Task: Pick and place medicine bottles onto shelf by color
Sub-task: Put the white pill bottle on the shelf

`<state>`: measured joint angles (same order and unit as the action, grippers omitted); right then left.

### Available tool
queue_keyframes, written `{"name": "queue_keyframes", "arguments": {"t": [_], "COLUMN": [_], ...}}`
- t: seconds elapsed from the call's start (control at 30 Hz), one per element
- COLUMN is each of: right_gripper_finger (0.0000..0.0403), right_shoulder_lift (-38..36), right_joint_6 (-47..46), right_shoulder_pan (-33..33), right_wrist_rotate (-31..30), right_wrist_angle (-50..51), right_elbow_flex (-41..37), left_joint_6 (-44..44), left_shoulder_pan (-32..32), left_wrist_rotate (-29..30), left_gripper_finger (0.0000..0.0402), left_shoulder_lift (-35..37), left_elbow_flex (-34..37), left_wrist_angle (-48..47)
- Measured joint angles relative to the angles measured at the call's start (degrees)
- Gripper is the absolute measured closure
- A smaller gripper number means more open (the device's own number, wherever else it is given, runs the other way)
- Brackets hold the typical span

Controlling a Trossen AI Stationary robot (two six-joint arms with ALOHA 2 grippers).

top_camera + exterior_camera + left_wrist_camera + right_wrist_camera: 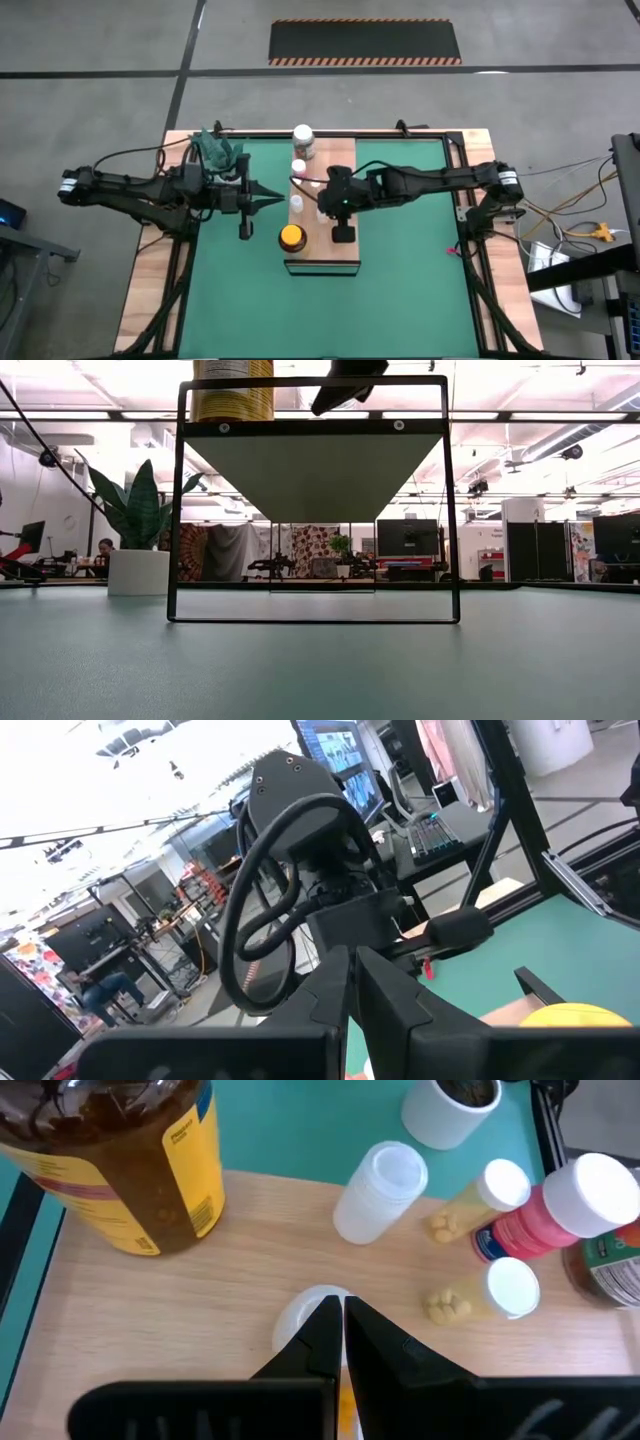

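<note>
A green mat (400,250) covers the worktop, with pale wooden table rim (150,290) showing down both sides. Near the middle of the mat stands the shelf (345,195), a long light-brown board on a dark frame, running from the far edge of the mat toward the centre.

The left arm (140,190) reaches in from the left edge of the worktop. Its left gripper (278,199) hangs just beside the shelf's left edge, fingers pressed together and holding nothing.

The right arm (440,182) stretches from the right edge out over the shelf. The right gripper (338,1320) is low over the board with its fingers together, the tips right above a white-capped bottle (305,1315); whether they touch it cannot be told.

A white pot with a green plant (218,150) stands at the far left corner of the mat.

On the shelf, the amber yellow-lidded jar (291,237) sits at the near left corner. A white-lidded jar (303,138) stands at the far end. Between them, along the left side of the board, are the small bottles: a pink bottle (540,1215) with a white cap, a clear white bottle (380,1190), and two small bottles of yellow pills (480,1295) with white caps, all standing upright close together.
</note>
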<state>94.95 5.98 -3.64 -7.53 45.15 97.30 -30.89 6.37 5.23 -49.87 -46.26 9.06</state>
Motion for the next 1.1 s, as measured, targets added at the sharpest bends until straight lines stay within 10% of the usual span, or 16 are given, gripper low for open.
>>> {"name": "queue_keyframes", "arguments": {"t": [1.1], "right_gripper_finger": [0.0394], "right_shoulder_lift": [0.89], "right_joint_6": [4.54], "right_shoulder_pan": [2.78], "right_wrist_rotate": [-1.54], "right_wrist_angle": [-3.94], "right_elbow_flex": [-1.92], "left_joint_6": [-1.57], "left_shoulder_pan": [0.0], "left_wrist_rotate": [-0.04], "left_gripper_finger": [0.0395], "left_shoulder_lift": [-1.53], "left_elbow_flex": [0.13], "left_wrist_angle": [4.31]}}
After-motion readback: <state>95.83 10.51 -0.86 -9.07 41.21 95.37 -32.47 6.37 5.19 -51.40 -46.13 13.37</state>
